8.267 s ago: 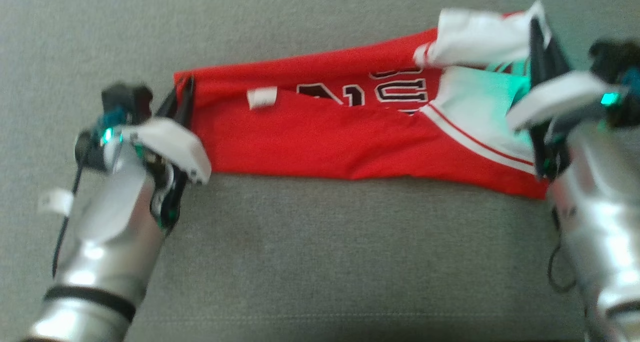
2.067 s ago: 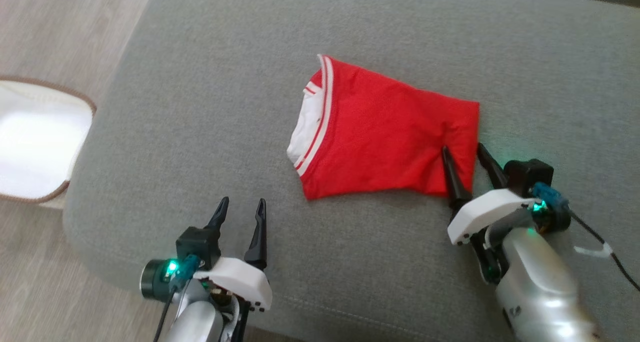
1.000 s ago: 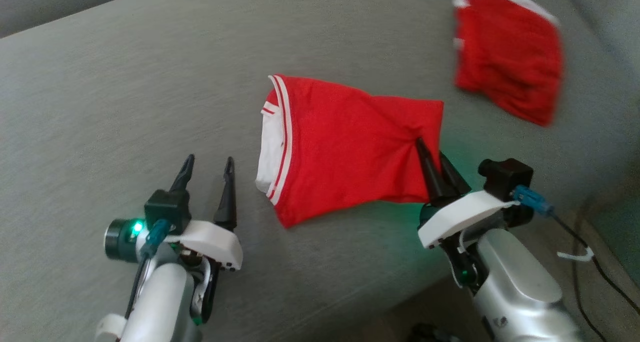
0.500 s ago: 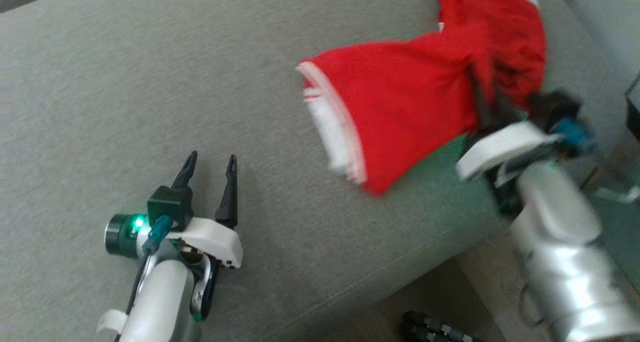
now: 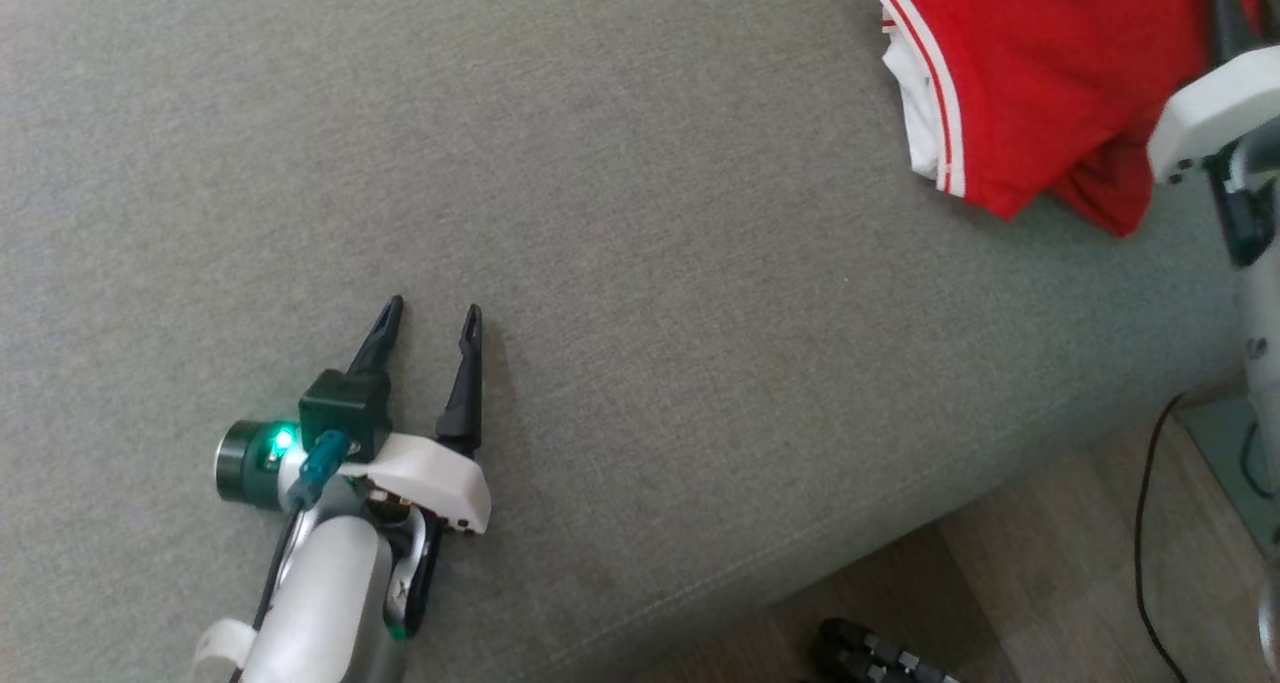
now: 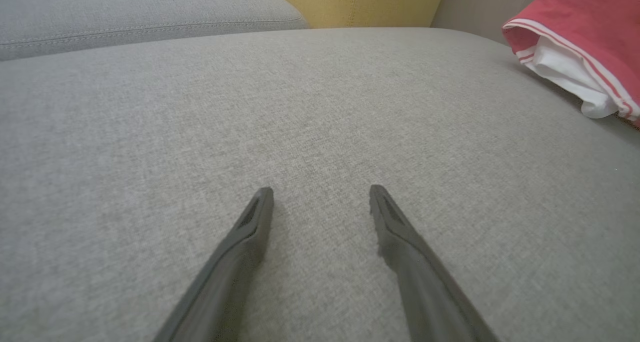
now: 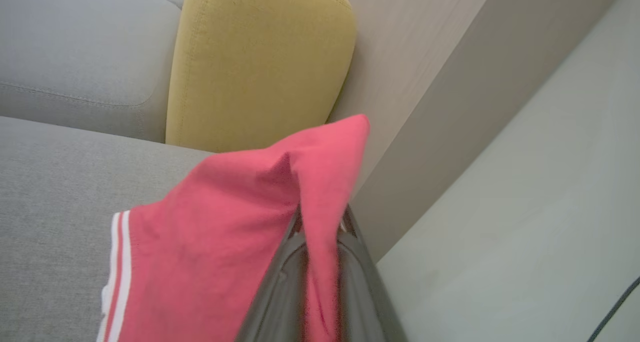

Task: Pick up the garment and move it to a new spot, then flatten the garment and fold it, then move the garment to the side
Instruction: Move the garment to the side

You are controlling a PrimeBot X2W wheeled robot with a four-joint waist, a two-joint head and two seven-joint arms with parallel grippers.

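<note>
Pinching the red garment (image 7: 210, 252), right gripper (image 7: 322, 218) clamped tight; left gripper (image 5: 432, 309) spread wide, well apart.

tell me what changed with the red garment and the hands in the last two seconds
The right hand, open at the folded garment's edge two seconds ago, shut on that corner and carried the garment to the robot's right, toward the end of the sofa. The left hand stayed open and empty over the sofa; the garment stayed folded.
</note>
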